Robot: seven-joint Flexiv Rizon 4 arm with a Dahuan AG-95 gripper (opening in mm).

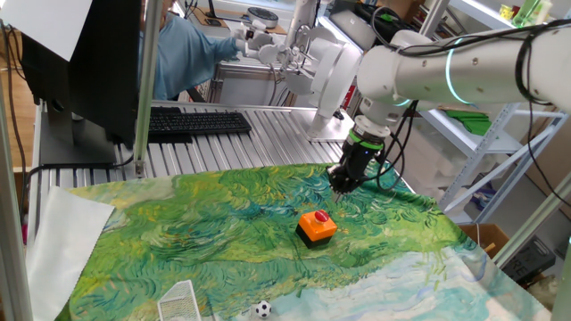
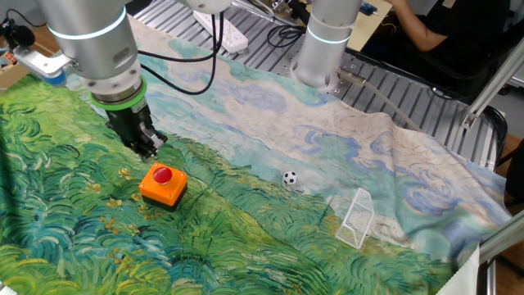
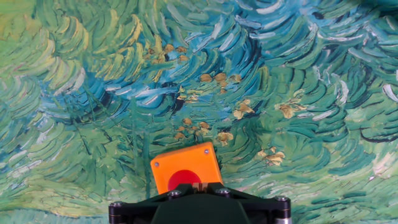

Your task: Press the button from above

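Note:
The button (image 1: 317, 226) is an orange square box with a round red cap, standing on the green painted cloth. It also shows in the other fixed view (image 2: 162, 183) and at the bottom of the hand view (image 3: 185, 169), partly covered by the hand. My gripper (image 1: 342, 185) hangs a little above the cloth, just beside the button and higher than its cap, also seen in the other fixed view (image 2: 150, 147). In the hand view the two black fingertips (image 3: 186, 185) meet with no gap over the red cap's near edge, touching nothing else.
A small toy football (image 2: 289, 178) and a white toy goal (image 2: 357, 217) lie on the cloth away from the button. A keyboard (image 1: 196, 122) and a monitor stand on the metal table behind. A second arm's base (image 2: 321, 49) stands at the cloth's far edge.

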